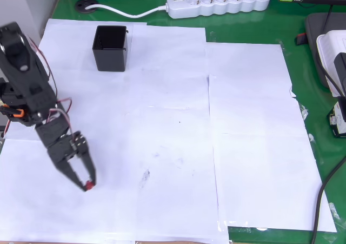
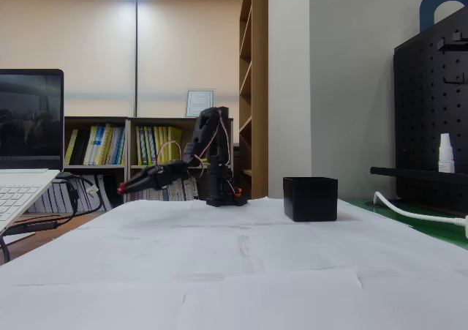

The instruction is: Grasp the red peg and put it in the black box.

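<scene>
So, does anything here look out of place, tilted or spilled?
Nothing stands out. The black box stands upright on the white paper, and the gripper holds the red peg at its tips, above the paper.

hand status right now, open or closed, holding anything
Hand: closed on the red peg, lifted off the paper in the fixed view.

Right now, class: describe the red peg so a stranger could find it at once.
Start at the white paper sheets covering the green table. Follow the black arm to its hand. The red peg is the tiny dark-red dot pinched at its fingertips, the only red thing there.
</scene>
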